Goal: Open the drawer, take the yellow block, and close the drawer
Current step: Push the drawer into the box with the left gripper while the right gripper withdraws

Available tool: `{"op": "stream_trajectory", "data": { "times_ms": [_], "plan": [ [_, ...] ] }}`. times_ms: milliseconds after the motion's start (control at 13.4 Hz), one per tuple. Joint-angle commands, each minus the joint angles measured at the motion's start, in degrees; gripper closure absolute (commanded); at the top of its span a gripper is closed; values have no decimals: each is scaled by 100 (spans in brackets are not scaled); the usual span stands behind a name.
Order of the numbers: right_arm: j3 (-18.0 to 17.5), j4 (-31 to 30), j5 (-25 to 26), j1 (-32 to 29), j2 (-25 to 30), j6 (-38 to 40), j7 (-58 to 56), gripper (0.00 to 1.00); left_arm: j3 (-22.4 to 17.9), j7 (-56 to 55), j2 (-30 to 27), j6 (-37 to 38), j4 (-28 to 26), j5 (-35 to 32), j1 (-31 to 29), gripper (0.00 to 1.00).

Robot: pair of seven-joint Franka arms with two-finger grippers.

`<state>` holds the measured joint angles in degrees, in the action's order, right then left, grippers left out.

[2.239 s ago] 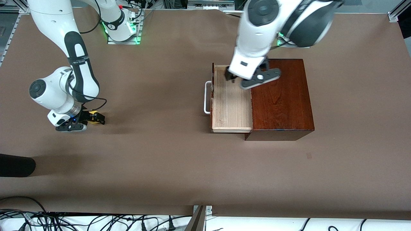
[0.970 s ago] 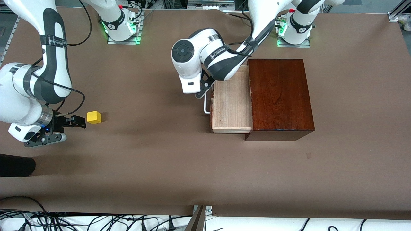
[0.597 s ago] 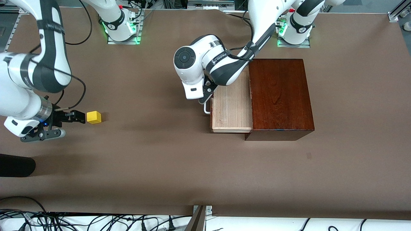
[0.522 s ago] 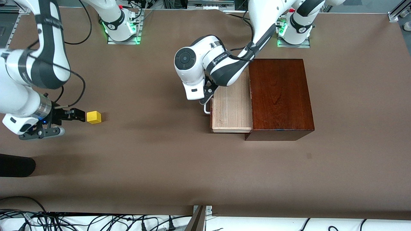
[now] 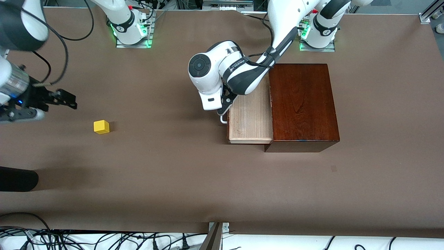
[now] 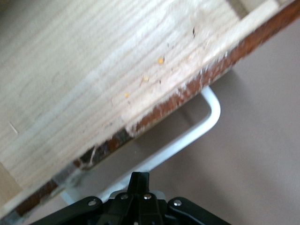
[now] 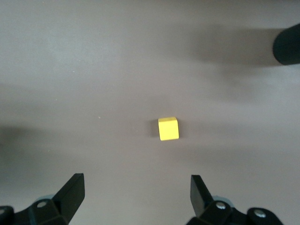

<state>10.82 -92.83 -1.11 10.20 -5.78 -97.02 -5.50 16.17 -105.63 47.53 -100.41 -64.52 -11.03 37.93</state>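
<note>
The drawer [image 5: 250, 119] stands pulled out of the mahogany box [image 5: 303, 104], and its pale wood tray [image 6: 108, 70] shows nothing inside. My left gripper [image 5: 223, 111] is shut with nothing in it. Its tips [image 6: 139, 179] sit just outside the white handle [image 6: 208, 117], close to the bar, and I cannot tell whether they touch it. The yellow block [image 5: 101, 126] sits alone on the brown tabletop toward the right arm's end. My right gripper [image 5: 71, 99] hangs open over bare table beside the block [image 7: 168, 128], with nothing between its fingers [image 7: 75, 187].
A dark rounded object [image 5: 17, 178] pokes in at the right arm's end of the table, nearer to the front camera than the block, and is also seen in the right wrist view [image 7: 287, 44]. Brown tabletop [image 5: 166, 159] lies between the block and the drawer.
My right gripper has lifted and pulled away from the yellow block, which stays put. My left gripper has come down from above the drawer's inside to its front handle. The drawer has not moved.
</note>
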Motion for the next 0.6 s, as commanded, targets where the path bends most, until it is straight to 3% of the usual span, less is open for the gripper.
{"op": "stream_trajectory", "data": {
  "times_ms": [0, 522],
  "plan": [
    [-229, -253, 137, -194, 515, 270, 477, 0, 0, -37, 64, 180, 71, -339, -92, 100],
    [-353, -201, 146, -379, 657, 596, 646, 0, -9, 683, -296, 400, -323, -365, -452, 100]
  ]
}}
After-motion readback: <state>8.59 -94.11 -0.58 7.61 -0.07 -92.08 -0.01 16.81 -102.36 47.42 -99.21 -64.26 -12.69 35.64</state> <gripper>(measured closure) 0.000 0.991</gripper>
